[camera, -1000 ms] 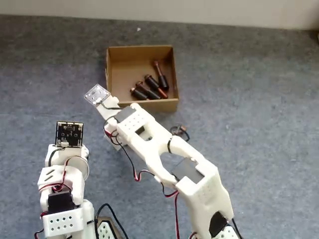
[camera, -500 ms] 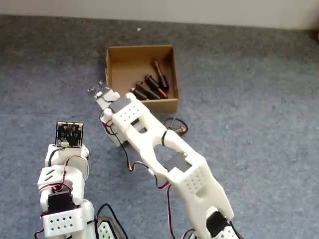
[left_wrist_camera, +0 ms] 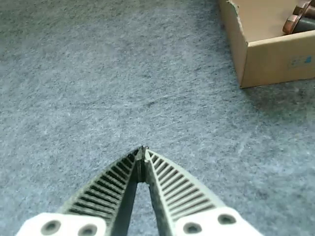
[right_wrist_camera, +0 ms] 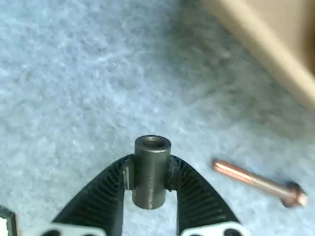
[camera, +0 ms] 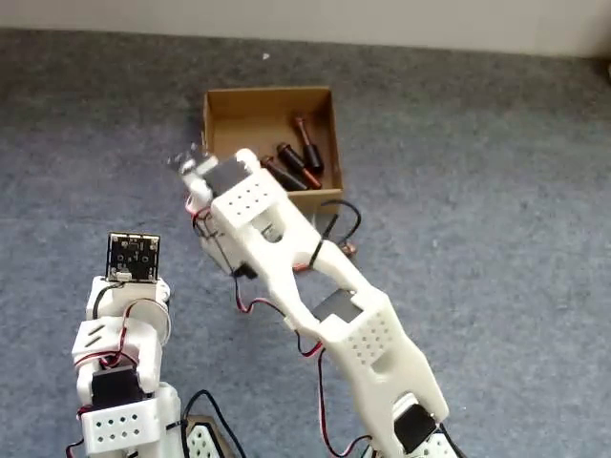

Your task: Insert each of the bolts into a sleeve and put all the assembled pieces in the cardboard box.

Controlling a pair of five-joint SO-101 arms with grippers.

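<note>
My right gripper (right_wrist_camera: 151,162) is shut on a dark sleeve (right_wrist_camera: 151,172), held upright with its hole facing the camera. Just to the right of it a copper bolt (right_wrist_camera: 261,183) lies flat on the grey carpet, close to the wall of the cardboard box (right_wrist_camera: 266,44). From above, the right gripper (camera: 188,164) sits by the left front corner of the cardboard box (camera: 267,93), which holds several assembled pieces (camera: 298,157). My left gripper (left_wrist_camera: 142,151) is shut on nothing, low over bare carpet, with the box (left_wrist_camera: 275,59) off to one side.
The right arm (camera: 315,277) stretches diagonally across the carpet to the box. The left arm (camera: 124,324) is folded at the near left. A small copper-coloured piece (camera: 350,250) lies beside the right forearm; I cannot tell what it is.
The right arm has lifted a little and turned at the wrist, keeping its gripper near the box's left front corner. The left arm has stayed still.
</note>
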